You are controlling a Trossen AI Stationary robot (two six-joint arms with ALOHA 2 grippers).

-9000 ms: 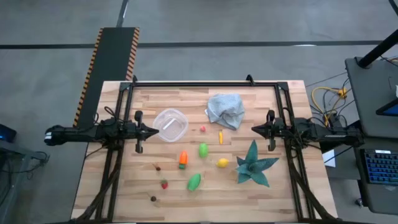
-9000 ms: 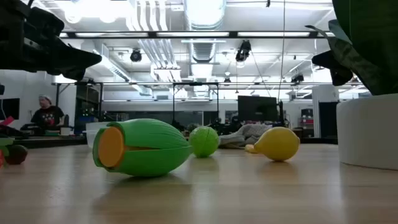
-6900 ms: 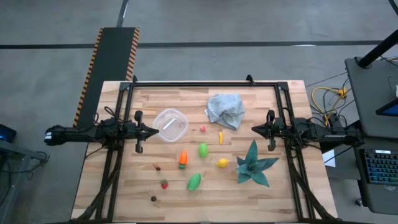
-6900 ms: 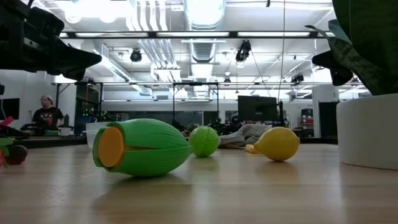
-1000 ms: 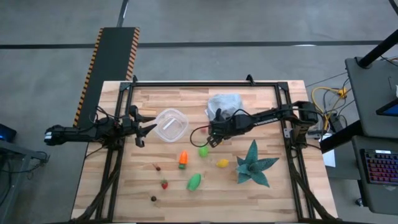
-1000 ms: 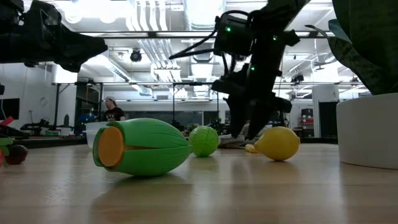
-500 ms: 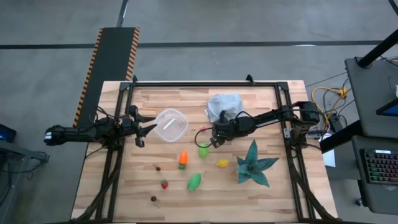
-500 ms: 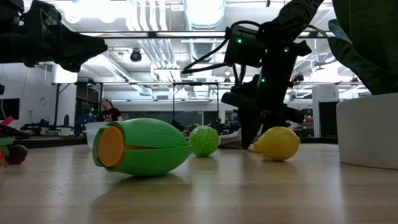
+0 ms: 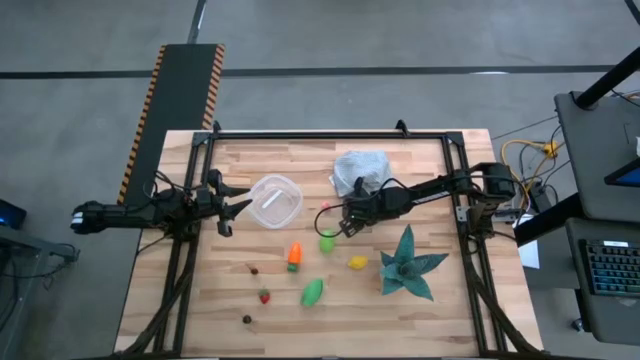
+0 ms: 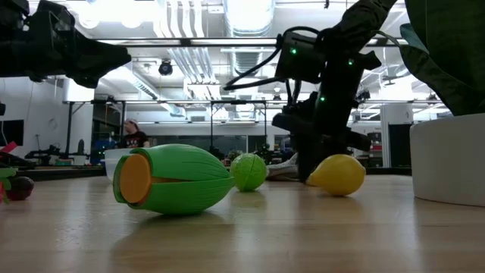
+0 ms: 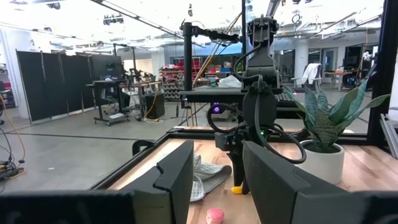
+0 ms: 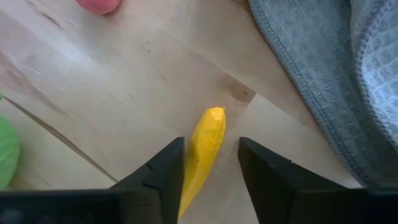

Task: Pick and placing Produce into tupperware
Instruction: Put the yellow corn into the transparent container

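Note:
The produce lies scattered on the wooden table: a long yellow piece (image 12: pixel 202 146), a small red one (image 9: pixel 325 208), a green ball (image 9: pixel 326 241), an orange carrot (image 9: pixel 294 255), a lemon (image 9: pixel 357 262) and a green piece with an orange end (image 9: pixel 312 291). The clear tupperware (image 9: pixel 275 200) stands left of them. My right gripper (image 9: pixel 350 222) is down over the yellow piece, open, one finger on each long side. My left gripper (image 9: pixel 238 207) hovers open beside the tupperware's left side, with nothing between its fingers. My right gripper comes from above, its fingers pointing down on either side of the yellow piece. One finger (image 12: pixel 168 168) lies against the piece's long side (image 12: pixel 189 158); the other finger (image 12: pixel 264 171) stands a little apart from it. The piece lies flat on the table.
A grey-blue cloth (image 9: pixel 362 175) lies just beyond the right gripper. A teal spiky plant in a white pot (image 9: pixel 410 265) stands at the right front. A strawberry (image 9: pixel 264 296) and two dark brown bits (image 9: pixel 254 268) lie at the left front. A black frame (image 9: pixel 330 134) borders the table.
My right gripper has gone in toward the table's middle and down onto the yellow piece. The produce and the tupperware have stayed where they were.

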